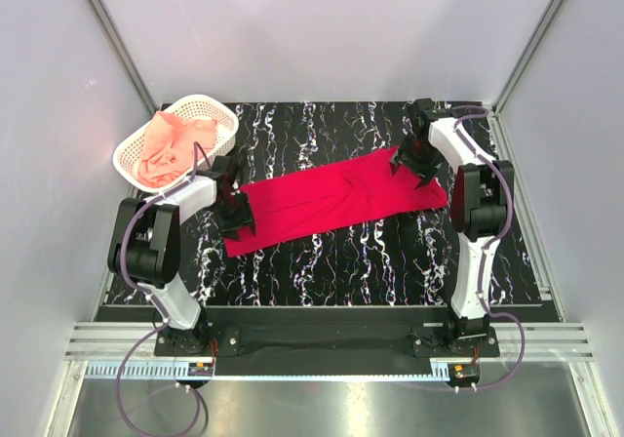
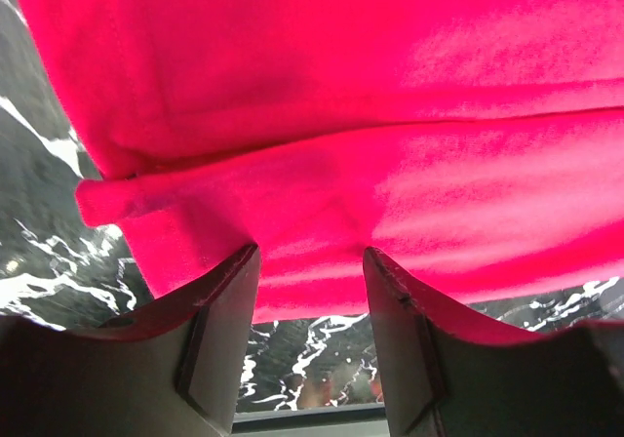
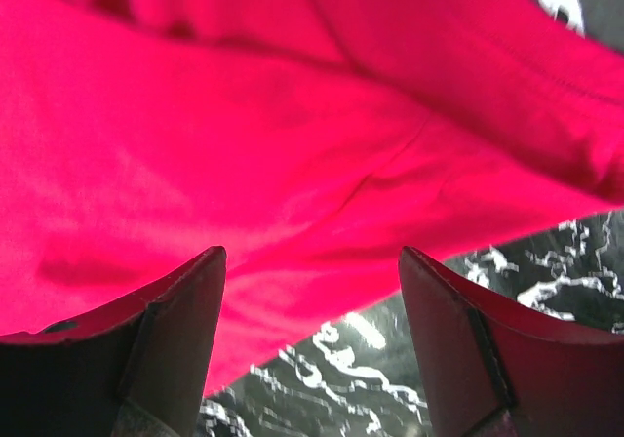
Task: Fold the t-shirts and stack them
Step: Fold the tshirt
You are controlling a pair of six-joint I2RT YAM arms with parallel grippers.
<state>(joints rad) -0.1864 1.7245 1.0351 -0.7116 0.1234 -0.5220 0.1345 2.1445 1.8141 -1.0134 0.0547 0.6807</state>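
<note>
One red t-shirt (image 1: 336, 203), one pink t-shirt (image 1: 168, 149) in basket (image 1: 210, 102); left pincer (image 1: 239, 225), right pincer (image 1: 414, 170) released.

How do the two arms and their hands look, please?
The left arm and right arm have white links and black joints, with a thin purple cable along each. The left hand and right hand each have two dark, flat fingers.

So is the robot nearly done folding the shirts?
Not nearly. Done: the red shirt lies as a long narrow strip, so it looks partly folded. In hand: the left gripper and right gripper sit open at its two ends. To do: the pink shirt lies crumpled in the basket, and nothing is stacked.
</note>
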